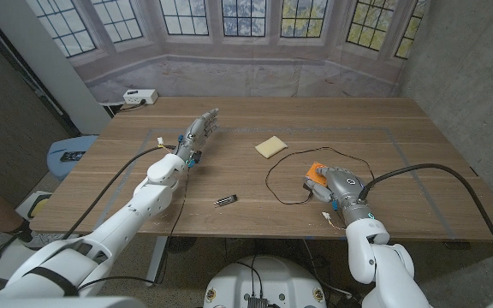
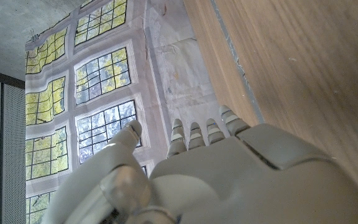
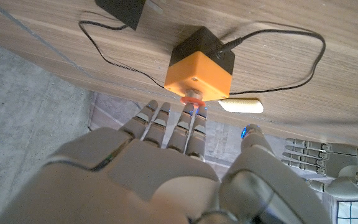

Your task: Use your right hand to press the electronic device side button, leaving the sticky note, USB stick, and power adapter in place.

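Robot test room: wooden table, concrete wall, printed window backdrop, power strip by backdrop.

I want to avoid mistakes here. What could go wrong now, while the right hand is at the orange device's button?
1. The right hand meets the red side button of the small orange device with fingertips only; the push could slide the device.
2. Its thin black cable loops nearby, so a sliding device may drag the power adapter.
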`<state>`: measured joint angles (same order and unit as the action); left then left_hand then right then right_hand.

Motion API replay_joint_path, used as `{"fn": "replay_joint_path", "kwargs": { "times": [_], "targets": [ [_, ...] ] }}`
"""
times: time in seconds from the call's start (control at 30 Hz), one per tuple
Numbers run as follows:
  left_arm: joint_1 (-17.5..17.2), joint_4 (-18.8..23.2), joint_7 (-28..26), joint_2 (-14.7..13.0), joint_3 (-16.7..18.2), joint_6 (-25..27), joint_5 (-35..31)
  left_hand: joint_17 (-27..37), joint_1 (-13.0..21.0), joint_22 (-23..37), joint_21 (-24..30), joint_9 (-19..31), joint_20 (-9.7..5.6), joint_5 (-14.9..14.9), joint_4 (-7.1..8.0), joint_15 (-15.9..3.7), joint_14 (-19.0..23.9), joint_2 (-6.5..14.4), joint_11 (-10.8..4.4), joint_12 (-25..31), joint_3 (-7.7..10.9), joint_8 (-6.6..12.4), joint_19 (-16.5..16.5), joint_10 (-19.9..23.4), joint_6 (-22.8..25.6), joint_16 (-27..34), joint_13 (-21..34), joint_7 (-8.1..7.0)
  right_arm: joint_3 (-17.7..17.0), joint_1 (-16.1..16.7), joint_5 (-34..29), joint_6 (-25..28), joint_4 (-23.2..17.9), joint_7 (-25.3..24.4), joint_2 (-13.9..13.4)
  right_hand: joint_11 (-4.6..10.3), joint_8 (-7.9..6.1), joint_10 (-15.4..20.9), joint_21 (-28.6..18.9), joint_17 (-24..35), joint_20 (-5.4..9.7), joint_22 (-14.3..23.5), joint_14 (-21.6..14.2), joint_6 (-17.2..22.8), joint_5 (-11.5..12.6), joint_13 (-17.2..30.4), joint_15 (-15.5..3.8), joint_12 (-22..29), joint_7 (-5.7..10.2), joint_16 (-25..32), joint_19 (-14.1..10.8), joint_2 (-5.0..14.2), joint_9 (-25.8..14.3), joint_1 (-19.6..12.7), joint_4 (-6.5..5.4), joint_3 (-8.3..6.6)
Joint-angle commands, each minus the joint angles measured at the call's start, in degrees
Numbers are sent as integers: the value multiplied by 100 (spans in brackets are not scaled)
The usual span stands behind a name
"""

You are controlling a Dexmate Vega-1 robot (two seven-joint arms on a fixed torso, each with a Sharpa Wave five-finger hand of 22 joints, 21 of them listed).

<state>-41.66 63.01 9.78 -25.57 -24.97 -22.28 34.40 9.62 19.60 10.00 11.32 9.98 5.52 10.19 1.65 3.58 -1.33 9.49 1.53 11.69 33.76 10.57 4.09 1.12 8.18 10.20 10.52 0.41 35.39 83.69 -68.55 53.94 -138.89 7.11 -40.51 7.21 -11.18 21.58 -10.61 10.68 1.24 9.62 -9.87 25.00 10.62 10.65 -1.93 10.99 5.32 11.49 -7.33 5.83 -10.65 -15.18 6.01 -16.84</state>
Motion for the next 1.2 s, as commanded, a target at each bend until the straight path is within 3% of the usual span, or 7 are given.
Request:
{"fn": "replay_joint_path", "kwargs": {
  "times": [0.03,0.67,1.2],
  "targets": [
    [39,-94,-12,23,-6,26,-2,7,-36,24,14,32,10,-14,-6,5,-10,-11,-2,-1,33,-4,-26,-20,17,-3,25,1,-152,-14,112,-80,-101,-208,-14,3,-19,64,-23,-5,7,1,-59,35,-6,10,6,-12,34,0,-10,8,-2,-62,31,-28],
    [10,-26,-41,-36,16,32,-17,6,-48,24,14,32,9,-13,-22,3,-15,-17,-5,-1,45,-4,-24,-20,19,-7,25,-10,-239,-53,296,-219,-165,-377,-47,5,-22,90,-25,-7,-3,1,-79,55,-9,11,8,-7,37,1,-21,-3,-3,-95,76,-51],
    [-114,270,-234,-133,34,121,-75,5,-56,24,15,33,6,-13,-36,2,-12,-18,-7,-2,57,-4,-22,-21,19,-7,25,-8,-509,-91,1073,-413,-238,-730,-255,-15,5,40,-33,-2,6,1,-75,-12,-13,12,8,-27,25,1,-53,6,-4,-114,103,-69]
  ]
}}
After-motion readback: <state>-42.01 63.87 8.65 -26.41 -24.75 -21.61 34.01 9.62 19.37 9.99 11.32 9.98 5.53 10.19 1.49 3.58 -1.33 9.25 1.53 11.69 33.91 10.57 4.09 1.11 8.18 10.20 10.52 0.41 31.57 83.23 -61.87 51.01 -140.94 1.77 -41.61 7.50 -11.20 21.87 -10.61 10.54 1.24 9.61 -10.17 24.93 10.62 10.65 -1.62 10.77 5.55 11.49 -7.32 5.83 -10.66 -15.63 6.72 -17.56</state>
